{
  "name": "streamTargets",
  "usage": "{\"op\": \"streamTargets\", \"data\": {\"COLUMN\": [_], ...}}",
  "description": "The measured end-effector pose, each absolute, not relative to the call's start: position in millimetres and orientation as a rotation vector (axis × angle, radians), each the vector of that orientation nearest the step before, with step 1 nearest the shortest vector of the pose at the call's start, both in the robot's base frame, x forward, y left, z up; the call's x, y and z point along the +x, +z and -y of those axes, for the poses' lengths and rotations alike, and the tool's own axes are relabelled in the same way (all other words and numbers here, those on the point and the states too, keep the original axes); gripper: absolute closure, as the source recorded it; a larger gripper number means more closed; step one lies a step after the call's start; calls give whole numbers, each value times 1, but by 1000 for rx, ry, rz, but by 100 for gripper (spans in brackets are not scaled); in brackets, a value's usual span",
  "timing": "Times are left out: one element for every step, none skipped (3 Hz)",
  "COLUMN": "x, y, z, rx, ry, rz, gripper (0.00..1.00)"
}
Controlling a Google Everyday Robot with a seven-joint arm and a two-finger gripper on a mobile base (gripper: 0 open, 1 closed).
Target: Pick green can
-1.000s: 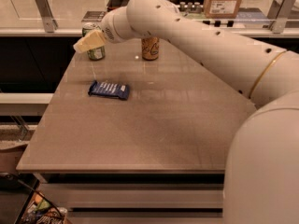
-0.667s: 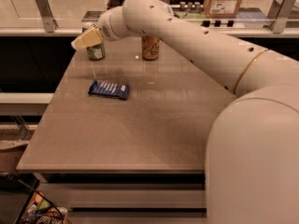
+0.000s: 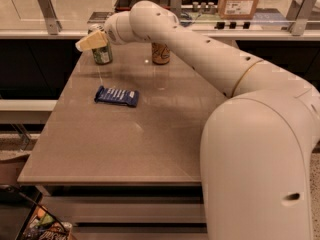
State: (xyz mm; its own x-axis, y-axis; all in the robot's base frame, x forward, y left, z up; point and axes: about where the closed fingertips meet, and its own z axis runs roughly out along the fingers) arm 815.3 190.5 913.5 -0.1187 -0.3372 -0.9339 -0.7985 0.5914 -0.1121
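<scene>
The green can (image 3: 102,54) stands upright on the desk (image 3: 150,139), far back on the left, at about 11 o'clock from the desk's middle and near the left edge. Its green and white label shows on the lower body. Its top shows just above the claw, but nothing can be said about whether it is opened or what is inside.

The claw (image 3: 91,41) is at the can's upper end, its tan tip lying across the upper part of the can and jutting out toward 9 o'clock. From this angle I cannot tell whether the claw is wide or narrow, or whether it grips the can at all. The white arm (image 3: 200,49) reaches it from the lower right, running up and across toward 10 o'clock.

An orange-tan can (image 3: 160,54) stands upright at 3 o'clock from the green can, well apart from it and partly covered by the arm. Its top is hidden.

A flat blue packet (image 3: 116,96) lies on the desk at 6 o'clock from the green can, apart from both cans.

Beyond the desk, at 1 o'clock, a cardboard box (image 3: 239,1) with a white label sits on a counter (image 3: 30,33). Its contents are not visible.
</scene>
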Motion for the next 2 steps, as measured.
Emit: {"op": "streamTargets", "data": {"x": [822, 822], "y": [906, 905], "z": [-195, -197], "rx": [-929, -932], "ry": [532, 534], "rz": [-1700, -1701], "gripper": [18, 41]}}
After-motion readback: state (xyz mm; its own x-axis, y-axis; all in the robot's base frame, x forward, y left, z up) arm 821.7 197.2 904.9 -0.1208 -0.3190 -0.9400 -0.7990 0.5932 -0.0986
